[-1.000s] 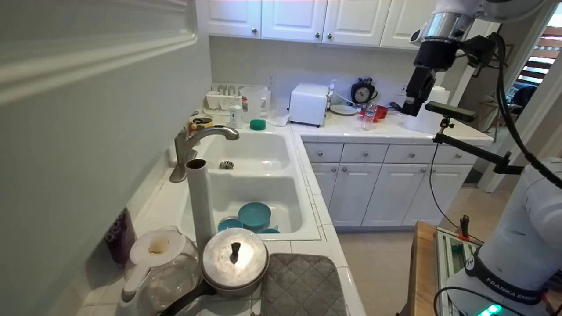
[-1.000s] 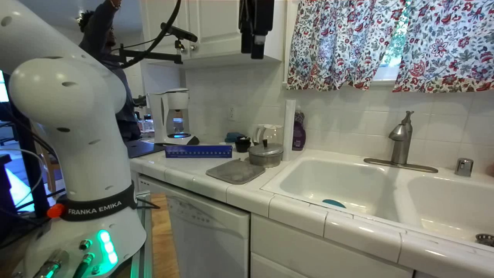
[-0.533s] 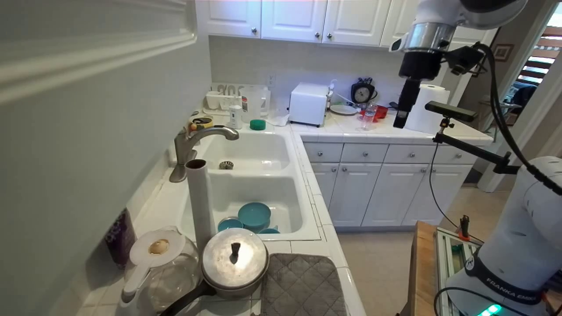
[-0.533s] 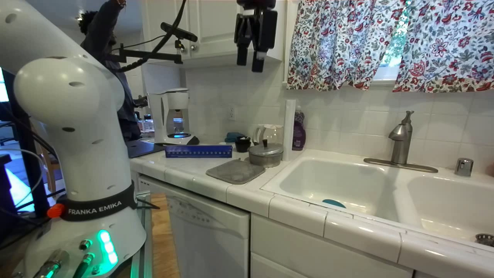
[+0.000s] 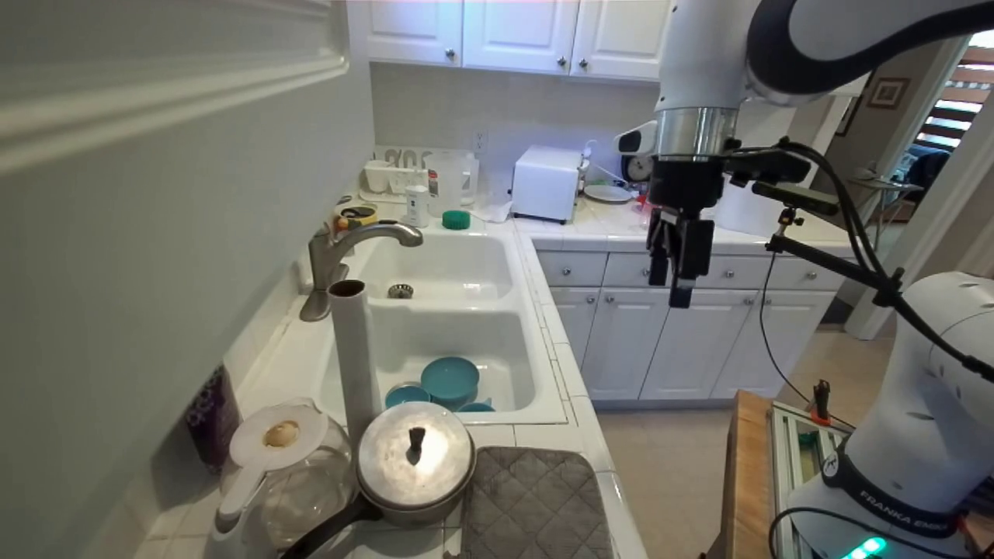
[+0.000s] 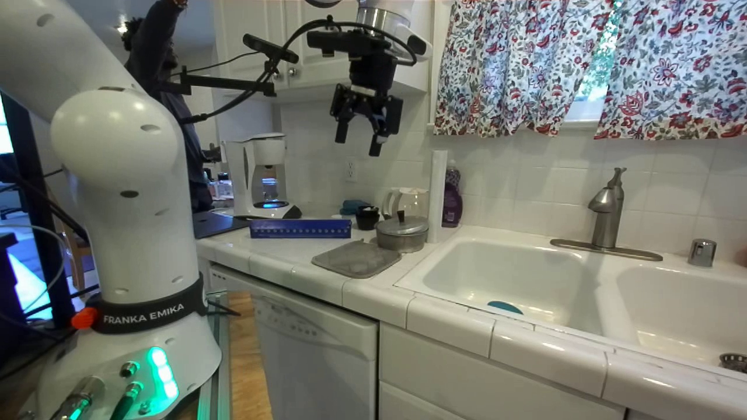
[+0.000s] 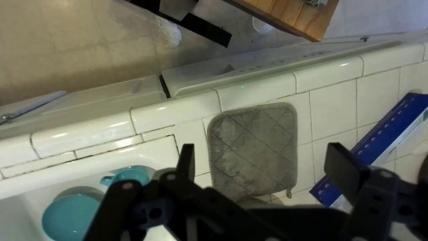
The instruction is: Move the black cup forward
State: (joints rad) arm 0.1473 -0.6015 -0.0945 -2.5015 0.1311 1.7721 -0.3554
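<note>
A small black cup (image 6: 367,218) with something white at its top stands on the tiled counter in an exterior view. It is between the blue box and the lidded pot. I do not see the cup in the wrist view or in the remaining exterior view. My gripper (image 6: 358,147) hangs in the air well above the counter and the cup, fingers pointing down. It also shows in an exterior view (image 5: 669,292). In the wrist view my gripper (image 7: 261,149) has its fingers wide apart over the grey pot holder, with nothing between them.
A lidded pot (image 6: 402,233), a blue box (image 6: 300,228), a grey pot holder (image 6: 356,259), a glass carafe (image 5: 299,481) and a tall tube (image 5: 355,357) stand or lie round the cup. The sink (image 6: 508,274) holds teal dishes (image 5: 450,382). A coffee maker (image 6: 265,175) stands behind.
The arm has moved out over the counter and the gripper has come down, turning to point downward. Its fingers now show apart; a second ago they looked close together from that angle.
</note>
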